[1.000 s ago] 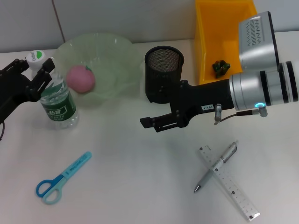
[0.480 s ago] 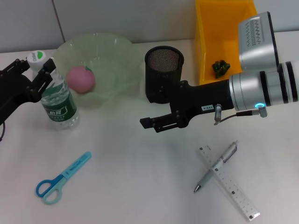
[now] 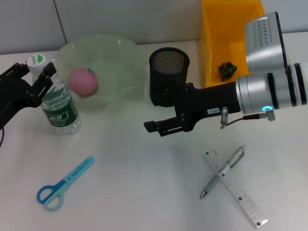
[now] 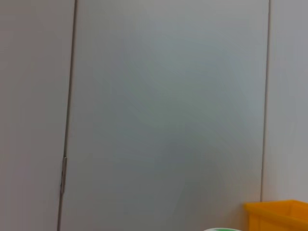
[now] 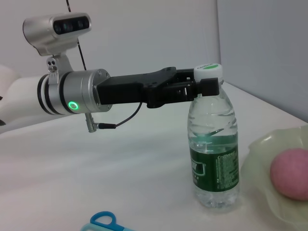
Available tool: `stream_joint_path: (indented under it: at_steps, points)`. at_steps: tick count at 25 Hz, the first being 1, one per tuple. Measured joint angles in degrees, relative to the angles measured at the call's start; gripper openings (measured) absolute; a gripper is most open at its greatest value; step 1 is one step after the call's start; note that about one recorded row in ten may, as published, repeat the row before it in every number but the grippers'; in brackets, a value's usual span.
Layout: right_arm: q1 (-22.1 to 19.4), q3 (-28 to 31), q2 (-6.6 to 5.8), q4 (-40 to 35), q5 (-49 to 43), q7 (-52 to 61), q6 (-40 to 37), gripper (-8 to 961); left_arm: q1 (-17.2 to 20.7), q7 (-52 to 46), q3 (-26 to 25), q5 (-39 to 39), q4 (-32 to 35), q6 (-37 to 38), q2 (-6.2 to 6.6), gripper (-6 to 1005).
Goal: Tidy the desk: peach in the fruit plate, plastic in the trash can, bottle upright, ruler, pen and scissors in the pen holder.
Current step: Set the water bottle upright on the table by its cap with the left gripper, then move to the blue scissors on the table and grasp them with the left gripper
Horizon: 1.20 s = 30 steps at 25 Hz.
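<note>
step: bottle (image 3: pixel 59 103) upright at far left, I judge it done | left gripper (image 3: pixel 32 74) closed around its neck, gripping | right gripper (image 3: pixel 159 126) mid-desk, I cannot tell its state | next: back left off, fetch scissors (image 3: pixel 62 185)

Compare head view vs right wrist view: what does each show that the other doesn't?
Head view only: right gripper, black mesh pen holder, yellow trash can, ruler with pen lying across it.

Right wrist view only: the left arm's silver segment with a green ring light.

Both: upright water bottle, left gripper at its neck, pink peach in the fruit plate, blue scissors.
</note>
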Motion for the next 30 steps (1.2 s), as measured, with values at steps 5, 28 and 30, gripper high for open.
stream_joint_path:
  at_steps: [5, 28, 30]
  points:
    - [0.01, 0.0, 0.0, 0.0, 0.0, 0.02, 0.0, 774, 0.01, -0.48, 0.05, 0.0, 0.0, 0.08, 0.0, 448]
    - [0.18, 0.49, 0.07, 0.17, 0.47, 0.49, -0.38, 774, 4.69, -7.35, -0.18, 0.08, 2.17, 9.16, 0.5, 856]
    - [0.21, 0.51, 0.08, 0.18, 0.51, 0.92, -0.45, 774, 5.91, -10.2, 0.26, 0.32, 4.08, 10.29, 0.52, 855]
